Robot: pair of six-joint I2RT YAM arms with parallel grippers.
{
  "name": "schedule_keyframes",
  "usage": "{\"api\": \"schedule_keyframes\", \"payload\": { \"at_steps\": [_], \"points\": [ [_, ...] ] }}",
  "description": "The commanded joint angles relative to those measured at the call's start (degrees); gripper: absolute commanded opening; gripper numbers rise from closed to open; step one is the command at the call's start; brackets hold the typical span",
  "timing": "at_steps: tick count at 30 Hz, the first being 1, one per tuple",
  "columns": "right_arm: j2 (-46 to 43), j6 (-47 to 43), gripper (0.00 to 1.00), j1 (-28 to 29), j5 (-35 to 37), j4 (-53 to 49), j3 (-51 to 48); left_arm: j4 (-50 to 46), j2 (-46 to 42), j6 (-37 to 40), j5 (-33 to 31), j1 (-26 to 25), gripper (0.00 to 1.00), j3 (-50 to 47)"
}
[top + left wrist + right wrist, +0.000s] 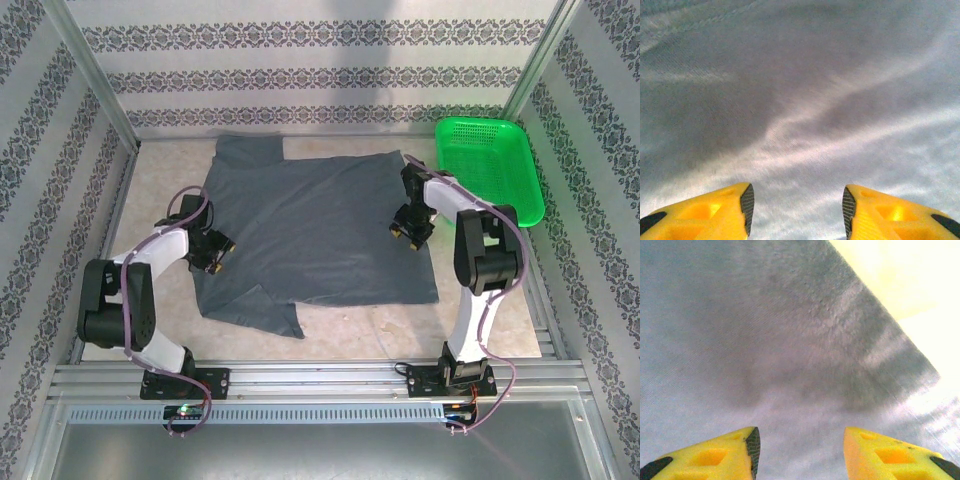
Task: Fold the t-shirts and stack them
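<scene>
A dark slate-grey t-shirt [315, 230] lies spread flat on the table, one sleeve at the far left and one at the near left. My left gripper [215, 255] hangs over the shirt's left edge, its jaws open above wrinkled grey cloth [805, 100]. My right gripper [405, 232] hovers over the shirt's right side, also open, with grey cloth [765, 340] below and the shirt's edge running diagonally against the pale table [900, 285]. Nothing sits between either pair of fingers.
A green plastic basket [490, 165] stands at the far right beside the shirt. Patterned walls close the table at the back and both sides. Bare table [370, 325] shows in front of the shirt.
</scene>
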Motion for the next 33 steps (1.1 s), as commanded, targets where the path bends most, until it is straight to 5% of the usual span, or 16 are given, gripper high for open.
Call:
{"api": "schedule_keyframes", "payload": {
  "at_steps": [1, 5, 14, 33],
  "points": [
    [-8.72, -3.02, 0.49, 1.52, 1.38, -0.68, -1.39, -13.31, -4.76, 6.41, -5.49, -5.47, 0.49, 2.06],
    [-14.07, -4.69, 0.50, 4.11, -0.59, -0.29, -4.80, -17.51, -4.88, 10.73, -4.90, -12.73, 0.44, 1.27],
    [-24.37, -3.44, 0.49, 6.92, -2.21, 1.48, -16.93, -16.47, 1.89, 6.21, -6.40, -22.26, 0.44, 5.06],
    [-24.89, -3.70, 0.49, 6.01, -2.65, 1.99, -17.76, -18.11, 11.74, 4.67, -9.30, -25.01, 0.33, 8.72]
  ]
}}
